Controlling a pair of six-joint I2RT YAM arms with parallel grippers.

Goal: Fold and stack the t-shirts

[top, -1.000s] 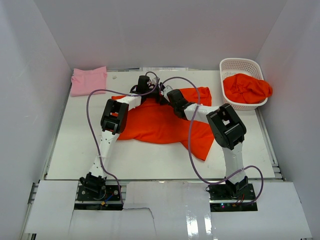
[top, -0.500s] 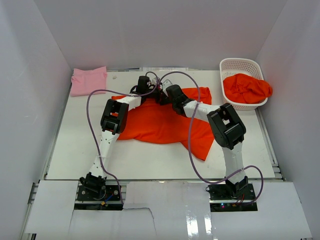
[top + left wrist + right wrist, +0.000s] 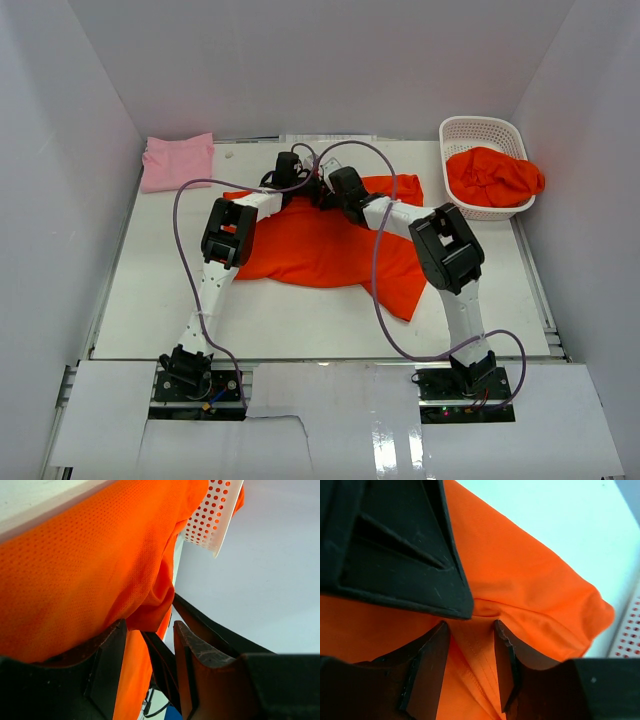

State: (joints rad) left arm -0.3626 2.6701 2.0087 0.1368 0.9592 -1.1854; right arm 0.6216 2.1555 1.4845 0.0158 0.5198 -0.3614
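Observation:
An orange-red t-shirt (image 3: 320,245) lies spread in the middle of the table, and both grippers meet at its far edge. My left gripper (image 3: 303,176) is open. In its wrist view a hanging fold of the shirt (image 3: 150,612) sits just ahead of the gap (image 3: 149,630), and a black finger of the other gripper (image 3: 162,667) crosses behind. My right gripper (image 3: 323,192) is open too, and a stitched hem of the shirt (image 3: 480,655) lies loose between its jaws (image 3: 471,630). A folded pink t-shirt (image 3: 178,160) rests at the back left.
A white lattice basket (image 3: 482,128) stands at the back right with bunched orange-red t-shirts (image 3: 495,177) in it. Its perforated wall (image 3: 212,515) shows in the left wrist view. White walls enclose the table on three sides. Purple cables loop over both arms.
The right gripper's jaws have spread wider around the hem, and its wrist has edged a little left toward the left gripper. The left arm has stayed put.

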